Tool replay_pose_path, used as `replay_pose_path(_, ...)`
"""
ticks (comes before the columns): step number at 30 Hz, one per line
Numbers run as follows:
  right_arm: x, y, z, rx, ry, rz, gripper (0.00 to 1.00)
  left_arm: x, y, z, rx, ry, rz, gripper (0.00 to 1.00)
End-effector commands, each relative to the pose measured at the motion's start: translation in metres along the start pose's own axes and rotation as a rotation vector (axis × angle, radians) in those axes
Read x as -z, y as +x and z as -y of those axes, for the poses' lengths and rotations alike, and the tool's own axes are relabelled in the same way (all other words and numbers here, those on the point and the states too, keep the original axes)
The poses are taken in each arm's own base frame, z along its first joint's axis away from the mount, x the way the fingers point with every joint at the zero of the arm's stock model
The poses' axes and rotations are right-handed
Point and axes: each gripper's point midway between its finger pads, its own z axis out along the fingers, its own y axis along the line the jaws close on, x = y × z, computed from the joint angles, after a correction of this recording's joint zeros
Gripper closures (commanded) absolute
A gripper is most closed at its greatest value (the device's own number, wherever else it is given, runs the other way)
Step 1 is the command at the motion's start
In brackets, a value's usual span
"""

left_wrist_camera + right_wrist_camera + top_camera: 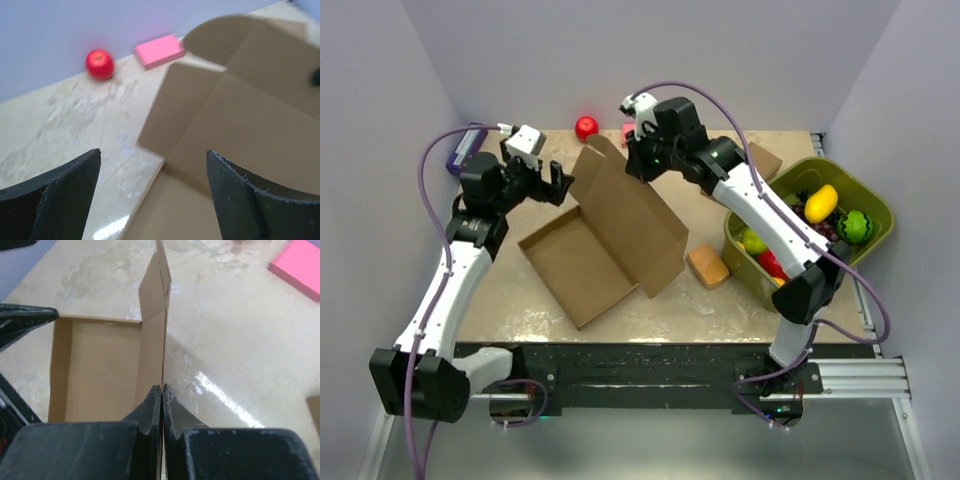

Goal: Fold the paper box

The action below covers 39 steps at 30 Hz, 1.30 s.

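**Box (582,265): lid held upright, side flap not yet tucked**

The box lies in the middle of the top view. Its shallow tray is flat on the table and the lid (630,215) stands up from the tray's right long side. The right gripper (162,390) is clenched on the upper edge of the lid. Its wrist view shows the two fingers pressed together with the thin cardboard between them. I judge that it holds the lid this way so that the lid does not drop flat and can be swung over the tray. The left gripper (152,165), at the upper left of the box, is spread wide and grasps nothing. It faces the rounded flap (220,35) of the lid, probably to push it inward. A pink block (160,50) and a red apple (100,64) lie beyond, near the far wall.
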Motion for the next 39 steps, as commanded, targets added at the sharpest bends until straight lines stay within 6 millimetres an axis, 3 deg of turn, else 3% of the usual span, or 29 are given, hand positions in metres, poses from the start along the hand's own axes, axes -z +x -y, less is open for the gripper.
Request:
replay_pose_path(1, 0.016, -0.017, -0.022, 0.251, -0.230, 0.001, 1.00, -0.005, -0.018, 0.026, -0.014, 0.383, 0.085, 0.09)
replay_pose_path(5, 0.024, -0.020, -0.024, 0.302, -0.308, -0.004, 1.00, -0.005, -0.011, 0.011, 0.027, 0.449, 0.080, 0.10)
replay_pose_path(6, 0.025, -0.021, -0.021, 0.305, -0.312, -0.004, 1.00, -0.005, -0.018, 0.005, 0.002, 0.448, 0.119, 0.10)
replay_pose_path(11, 0.026, -0.017, -0.019, 0.342, -0.332, -0.018, 1.00, -0.001, -0.007, 0.022, 0.048, 0.602, 0.112, 0.10)
replay_pose_path(19, 0.028, -0.012, -0.025, 0.353, -0.386, -0.027, 1.00, -0.016, 0.007, 0.013, 0.081, 0.566, 0.082, 0.11)
replay_pose_path(24, 0.026, -0.008, -0.029, 0.350, -0.417, -0.027, 1.00, -0.031, 0.024, 0.034, 0.059, 0.576, 0.017, 0.12)
replay_pose_path(25, 0.025, -0.008, -0.030, 0.349, -0.419, -0.029, 1.00, -0.036, 0.025, 0.027, 0.033, 0.537, 0.009, 0.15)
replay_pose_path(26, 0.025, -0.007, -0.030, 0.347, -0.421, -0.031, 1.00, -0.038, 0.026, 0.036, 0.029, 0.554, 0.004, 0.18)
replay_pose_path(33, 0.022, -0.001, -0.028, 0.334, -0.415, -0.035, 1.00, -0.037, 0.029, 0.037, 0.060, 0.543, 0.001, 0.58)
replay_pose_path(35, 0.025, -0.004, -0.027, 0.336, -0.398, -0.024, 1.00, -0.037, 0.030, 0.037, 0.063, 0.538, -0.001, 0.64)
replay_pose_path(37, 0.023, -0.006, -0.024, 0.328, -0.374, -0.014, 1.00, -0.036, 0.031, 0.036, 0.062, 0.532, -0.001, 0.81)
replay_pose_path(39, 0.024, -0.012, -0.020, 0.320, -0.341, 0.006, 0.87, -0.034, 0.029, 0.038, 0.055, 0.530, 0.008, 0.97)
